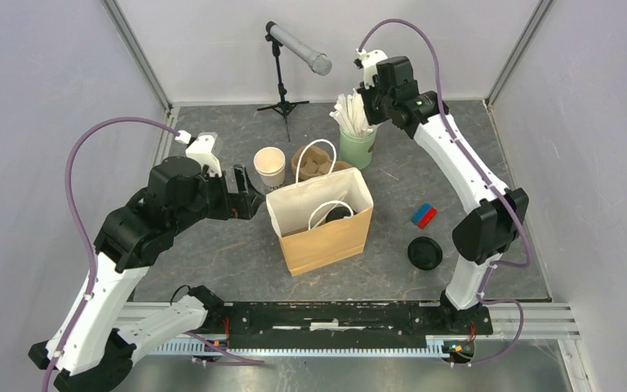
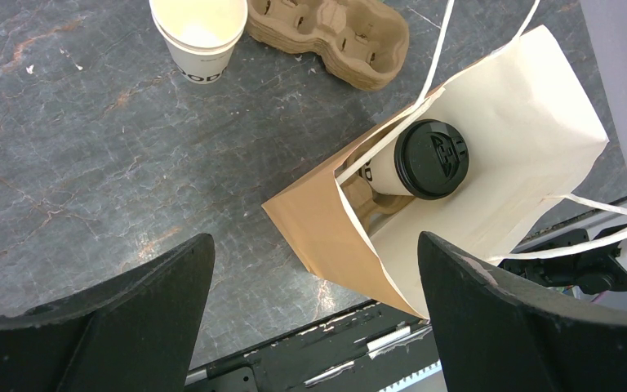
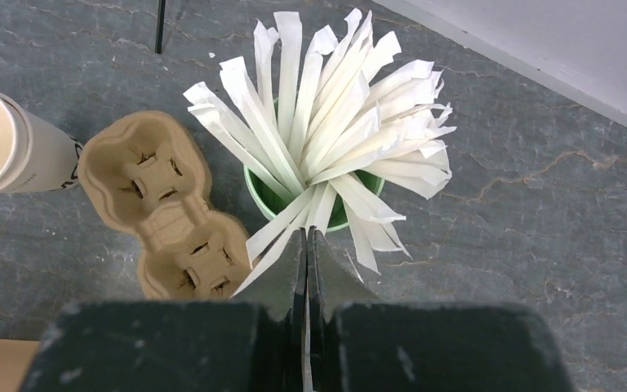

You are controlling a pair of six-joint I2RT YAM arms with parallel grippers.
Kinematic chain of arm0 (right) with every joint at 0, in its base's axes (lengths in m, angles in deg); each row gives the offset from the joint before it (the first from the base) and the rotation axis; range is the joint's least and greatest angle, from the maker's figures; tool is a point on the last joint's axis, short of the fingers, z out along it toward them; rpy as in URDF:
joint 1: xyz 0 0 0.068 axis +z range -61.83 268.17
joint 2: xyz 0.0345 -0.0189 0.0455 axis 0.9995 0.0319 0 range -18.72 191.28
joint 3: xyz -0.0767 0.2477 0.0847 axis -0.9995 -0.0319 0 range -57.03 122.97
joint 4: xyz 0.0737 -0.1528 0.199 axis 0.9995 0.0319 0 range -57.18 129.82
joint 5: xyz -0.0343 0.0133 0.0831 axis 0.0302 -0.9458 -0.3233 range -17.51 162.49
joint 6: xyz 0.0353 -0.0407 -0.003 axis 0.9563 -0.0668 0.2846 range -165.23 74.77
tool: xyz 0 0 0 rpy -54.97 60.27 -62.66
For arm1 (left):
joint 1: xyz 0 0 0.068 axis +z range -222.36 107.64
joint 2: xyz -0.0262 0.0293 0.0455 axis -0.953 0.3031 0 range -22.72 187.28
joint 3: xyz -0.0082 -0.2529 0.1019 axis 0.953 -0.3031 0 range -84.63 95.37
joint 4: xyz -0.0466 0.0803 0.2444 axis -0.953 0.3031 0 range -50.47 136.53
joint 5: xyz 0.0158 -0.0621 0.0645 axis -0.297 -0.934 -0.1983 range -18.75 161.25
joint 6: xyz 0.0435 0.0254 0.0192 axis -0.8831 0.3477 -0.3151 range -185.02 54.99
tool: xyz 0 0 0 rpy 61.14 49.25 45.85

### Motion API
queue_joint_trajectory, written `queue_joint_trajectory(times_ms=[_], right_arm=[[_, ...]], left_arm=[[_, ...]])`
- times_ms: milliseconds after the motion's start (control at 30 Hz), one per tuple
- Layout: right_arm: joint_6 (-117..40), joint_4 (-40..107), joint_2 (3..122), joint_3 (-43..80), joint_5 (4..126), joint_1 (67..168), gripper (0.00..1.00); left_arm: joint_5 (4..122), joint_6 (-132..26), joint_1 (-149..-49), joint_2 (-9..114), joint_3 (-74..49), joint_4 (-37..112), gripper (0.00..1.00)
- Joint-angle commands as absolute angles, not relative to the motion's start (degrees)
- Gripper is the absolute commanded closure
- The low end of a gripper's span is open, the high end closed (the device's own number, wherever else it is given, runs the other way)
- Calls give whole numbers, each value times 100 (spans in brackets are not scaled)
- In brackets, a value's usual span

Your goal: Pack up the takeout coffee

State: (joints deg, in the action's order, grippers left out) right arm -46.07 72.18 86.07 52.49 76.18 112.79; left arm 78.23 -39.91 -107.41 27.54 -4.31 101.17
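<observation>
Standing inside the open brown bag (image 2: 314,216) on the worktop (image 2: 90,163): takeout coffee (image 2: 385,173), white with dark print, round black lid (image 2: 434,158); left claw (image 2: 312,245) spread apart, right claw (image 3: 306,237) pressed together by wrapped straws (image 3: 335,122).

The dark table (image 1: 212,265) bears a paper bag (image 1: 331,233), stacked cups (image 1: 269,167) and a carrier (image 1: 318,166) near the left gripper (image 1: 249,196), and a straw holder (image 1: 357,149) under the right gripper (image 3: 306,241).

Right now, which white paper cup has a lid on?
The small printed white paper cup inside the brown paper bag: a round black plastic lid caps it. The stacked cream-white cups outside the bag are open-topped.
</observation>
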Motion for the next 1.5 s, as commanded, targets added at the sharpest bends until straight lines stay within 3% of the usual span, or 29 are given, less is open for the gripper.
queue_joint_trajectory(times_ms=[0,667,1100,1300,1467], right_arm=[[-4532,7319,8118,5416,7583,11256,100],[-4066,6853,4994,4604,7267,11259,100],[-2584,5357,3317,3052,4520,11269,100],[-1123,4086,2844,1342,2870,11262,100],[-1175,4440,2820,955,2377,11261,100]], left_arm=[[7860,-3911,-10717,2771,-297,10041,0],[8001,-3800,-10723,2879,-334,9986,0],[7607,-3784,-10717,2994,-124,9837,0],[8029,-3739,-10717,2697,-167,9569,0],[8137,-3622,-10717,2497,-385,9394,0]])
